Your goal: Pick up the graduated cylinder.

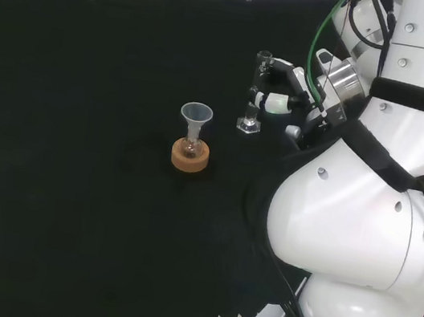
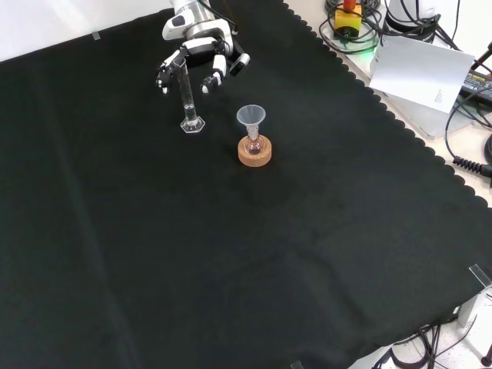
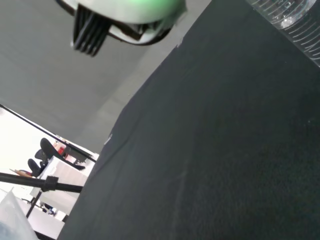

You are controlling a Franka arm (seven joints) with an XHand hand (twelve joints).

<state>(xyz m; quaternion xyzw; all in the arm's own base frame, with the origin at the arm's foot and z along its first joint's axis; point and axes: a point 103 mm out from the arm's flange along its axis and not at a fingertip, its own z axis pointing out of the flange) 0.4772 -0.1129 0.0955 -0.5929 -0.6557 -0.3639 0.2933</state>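
Head view: we see the graduated cylinder [image 1: 255,92] standing upright on its hexagonal foot on the black worktop [image 1: 82,104], to the right of and beyond a small flask [image 1: 190,148] that sits in a cork ring [image 1: 190,156] with a clear funnel [image 1: 195,115] in its neck; the hand [image 1: 287,98] reaches in from the white arm [image 1: 364,225] at the right, its fingers [image 1: 275,100] curling toward the tube at mid-height; whether they already touch the glass we cannot tell here.

Front view: the hand [image 2: 198,58] comes in from the top and hangs over the upper part of the cylinder [image 2: 188,100]; the fingers [image 2: 217,73] are spread and bent, standing on either side of the tube rather than pressed on it, so we judge the grasp as not yet closed; the foot rests on the cloth, just up and left of the funnel [image 2: 250,117] and cork ring [image 2: 254,151], near but apart.

Wrist view: we see a ribbed clear edge, probably the cylinder [image 3: 295,25], at one corner, and the dark cloth beyond.

For the step in hand, we judge that the fingers should close evenly from both sides well above the foot, with the thumb opposing them, so the tall narrow tube does not tip; the lift should then go straight up, keeping the tube vertical and clear of the funnel beside it.
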